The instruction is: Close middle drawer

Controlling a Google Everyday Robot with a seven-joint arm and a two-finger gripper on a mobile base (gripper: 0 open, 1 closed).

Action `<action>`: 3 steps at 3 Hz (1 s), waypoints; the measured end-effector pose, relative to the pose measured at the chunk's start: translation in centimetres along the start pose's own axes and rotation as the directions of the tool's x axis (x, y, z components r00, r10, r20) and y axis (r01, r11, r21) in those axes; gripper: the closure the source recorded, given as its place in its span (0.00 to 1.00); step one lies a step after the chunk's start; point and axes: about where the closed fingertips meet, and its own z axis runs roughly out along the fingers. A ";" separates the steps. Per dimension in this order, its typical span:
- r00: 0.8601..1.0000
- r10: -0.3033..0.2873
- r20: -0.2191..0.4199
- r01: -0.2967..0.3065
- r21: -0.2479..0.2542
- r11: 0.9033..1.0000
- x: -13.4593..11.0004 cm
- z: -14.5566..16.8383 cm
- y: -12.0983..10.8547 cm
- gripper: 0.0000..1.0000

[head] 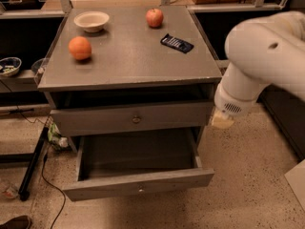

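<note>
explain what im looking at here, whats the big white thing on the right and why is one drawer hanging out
The big white thing is a robot's jointed arm. Its gripper, the pale tip, hangs to the right of the grey wooden cabinet, level with the taller upper drawer front, touching nothing that shows. There is one camera, looking down at the cabinet's front. On top lie a round cream bowl, an orange fruit, a red apple and a flat dark blue packet. The wide grey wooden middle drawer is pulled far out; the robot's job is to push it shut.

High front view — cabinet [128, 61] near, gripper [222, 120] right
</note>
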 end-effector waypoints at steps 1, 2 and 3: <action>1.000 0.030 -0.001 -0.030 -0.040 0.999 0.3 2.6 2.1 1.00; 1.000 0.021 -0.011 -0.022 -0.086 0.996 0.2 5.3 4.1 1.00; 1.000 0.008 -0.018 -0.010 -0.136 0.991 0.1 7.4 5.8 1.00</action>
